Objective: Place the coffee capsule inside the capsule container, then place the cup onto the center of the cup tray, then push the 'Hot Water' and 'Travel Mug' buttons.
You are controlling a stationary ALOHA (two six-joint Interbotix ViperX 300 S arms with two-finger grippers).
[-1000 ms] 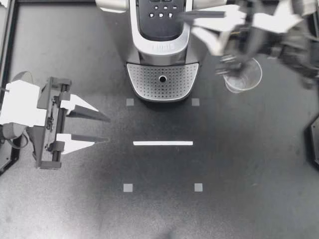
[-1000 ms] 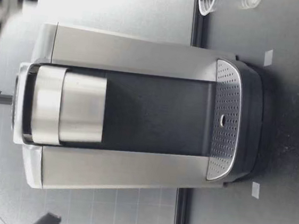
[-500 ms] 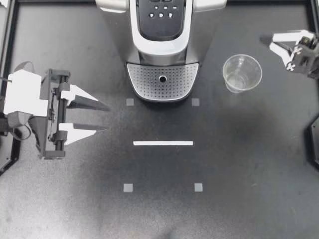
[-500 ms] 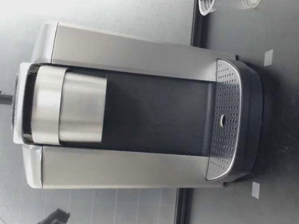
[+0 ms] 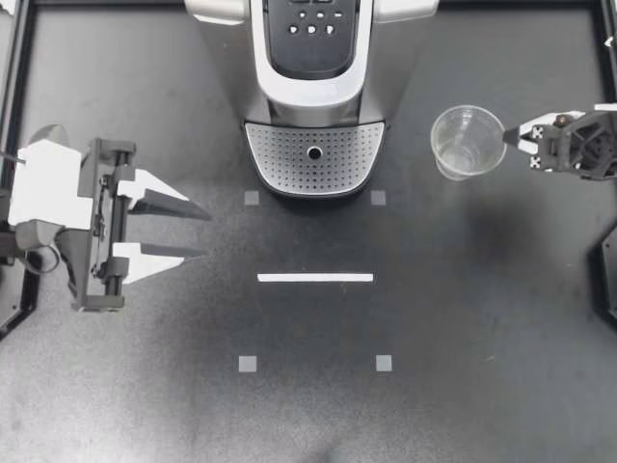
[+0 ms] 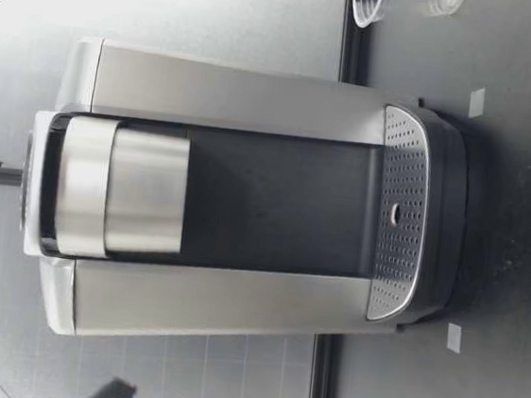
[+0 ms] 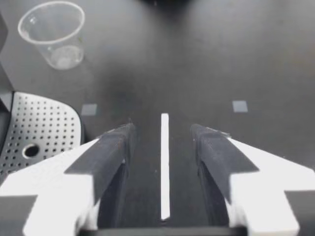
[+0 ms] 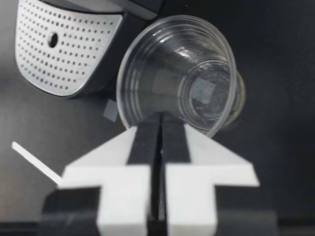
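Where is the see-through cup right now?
In the top view the cup stands on the table at the right of the coffee machine, with my right gripper at its rim.

My left gripper [image 5: 206, 234] has white tapering fingers with dark inner faces on a black frame, and a grey cable [image 5: 43, 258] behind. My right gripper [image 5: 508, 138] matches.

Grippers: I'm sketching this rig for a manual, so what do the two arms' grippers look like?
The left gripper has white fingers tapering into dark grey pointed pads. They sit on a black rail frame with a white block behind it and a grey cable loop. The right gripper has the same white fingers and dark pads on a black body, with small black markings on the white.
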